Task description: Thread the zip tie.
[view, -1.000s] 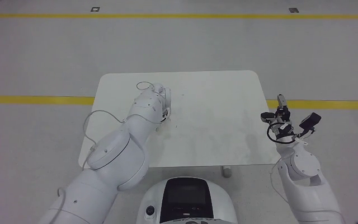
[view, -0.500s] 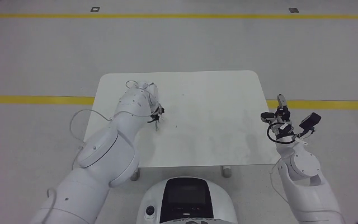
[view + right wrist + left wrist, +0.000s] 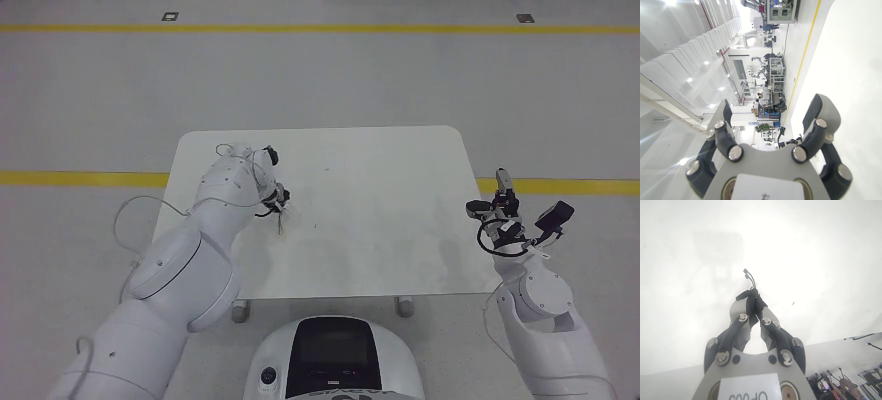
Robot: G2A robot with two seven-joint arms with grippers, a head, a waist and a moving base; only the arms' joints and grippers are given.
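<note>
Your left hand (image 3: 753, 294) already has the zip tie (image 3: 751, 280) - its fingers are pressed together on it, with no gap showing between the dark pads. Two thin black strands, each ending in a small square block, poke out past the fingertips. They run roughly along the hand's own line, so the tie's long axis continues the way the hand points, low over the counter (image 3: 380, 200). From above, that hand sits over the left part of the counter, nearer the middle than the left edge. Something small and pale shows just on its near side; you cannot tell what it is. Your right hand (image 3: 770, 108) is spread wide with nothing between its fingers. It hangs beyond the counter's right edge, well apart from the tie and pointing out into the room. So most of the width of the counter lies between the free hand and the tie's ends. Whether the two strands are one tie doubled over or two ties cannot be told. Judging by this, the threading has not begun - the right hand would need to cross to the left side first.
</note>
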